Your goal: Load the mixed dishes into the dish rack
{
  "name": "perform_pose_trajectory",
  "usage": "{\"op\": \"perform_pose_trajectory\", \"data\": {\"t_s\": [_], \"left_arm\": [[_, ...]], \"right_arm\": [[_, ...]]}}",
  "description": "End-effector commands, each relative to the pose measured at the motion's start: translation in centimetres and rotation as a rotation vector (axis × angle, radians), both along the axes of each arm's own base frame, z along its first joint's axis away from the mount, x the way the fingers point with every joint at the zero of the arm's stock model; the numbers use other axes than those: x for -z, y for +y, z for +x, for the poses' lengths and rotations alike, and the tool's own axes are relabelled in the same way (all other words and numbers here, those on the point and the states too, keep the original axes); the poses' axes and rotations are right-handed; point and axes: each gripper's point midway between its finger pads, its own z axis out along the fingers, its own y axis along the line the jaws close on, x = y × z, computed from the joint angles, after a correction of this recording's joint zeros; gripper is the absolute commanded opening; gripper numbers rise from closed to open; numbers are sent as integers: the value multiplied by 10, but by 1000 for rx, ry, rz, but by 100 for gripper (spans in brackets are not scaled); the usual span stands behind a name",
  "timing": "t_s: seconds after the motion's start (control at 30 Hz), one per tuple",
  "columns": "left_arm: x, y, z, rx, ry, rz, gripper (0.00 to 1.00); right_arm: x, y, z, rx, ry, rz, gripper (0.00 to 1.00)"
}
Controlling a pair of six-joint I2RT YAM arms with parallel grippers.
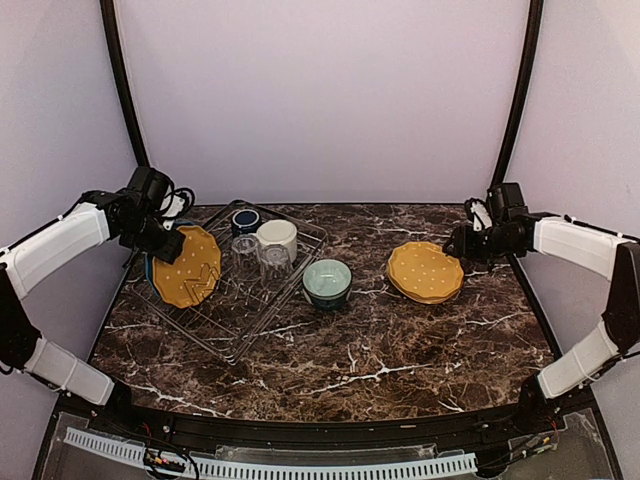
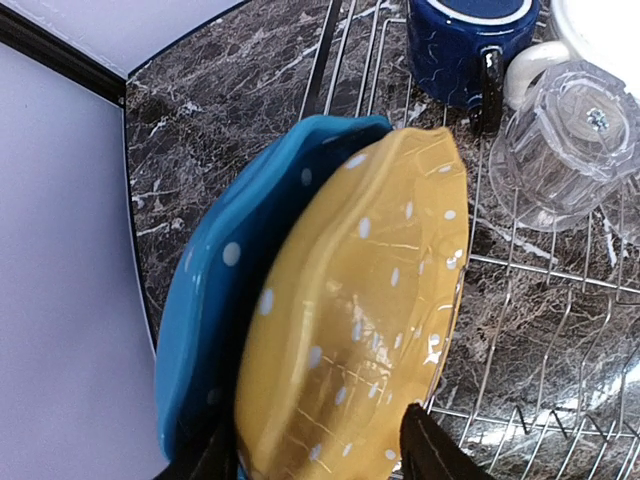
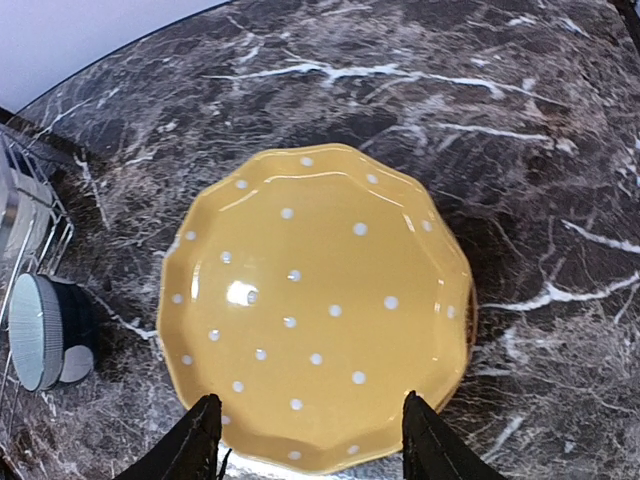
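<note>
L hand hovering at left end of dish rack, fingers standing apart on both sides of mustard plate rim, seems not pinching it.

Plate standing on edge in rack, leaning on blue dotted plate.

Risk: finger catching rim when hand is pulling away, so both plates tipping over.

R hand open, nothing btw fingers, hanging above second mustard plate, which is lying flat on bench, right side.

Risk: flat rim giving poor grip, fingers scraping bench, plate sliding away.

Pale-teal bowl sitting on bench just beside rack.

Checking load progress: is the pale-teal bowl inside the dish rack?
No, the pale-teal bowl sits on the marble tabletop beside the dish rack, outside its rim.
</note>
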Motion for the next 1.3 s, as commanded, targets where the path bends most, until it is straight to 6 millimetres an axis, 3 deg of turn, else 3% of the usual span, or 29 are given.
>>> {"op": "perform_pose_trajectory", "data": {"t_s": [0.0,0.2,0.43,0.77,1.03,1.27], "left_arm": [[-39,-4,-1,7,-103,-57,62],[-73,-10,-8,32,-220,-125,76],[-101,-20,-15,67,-339,-230,92],[-87,-24,-12,78,-312,-240,93],[-85,-23,-11,69,-304,-231,93],[-83,-23,-10,66,-296,-232,93]], "right_arm": [[24,-35,-2,77,52,-88,59],[44,-56,6,110,101,-117,58],[67,-56,28,67,153,-111,51],[82,-52,45,5,159,-118,36],[92,-46,42,-24,178,-92,18],[88,-44,41,-34,171,-83,0]]}}
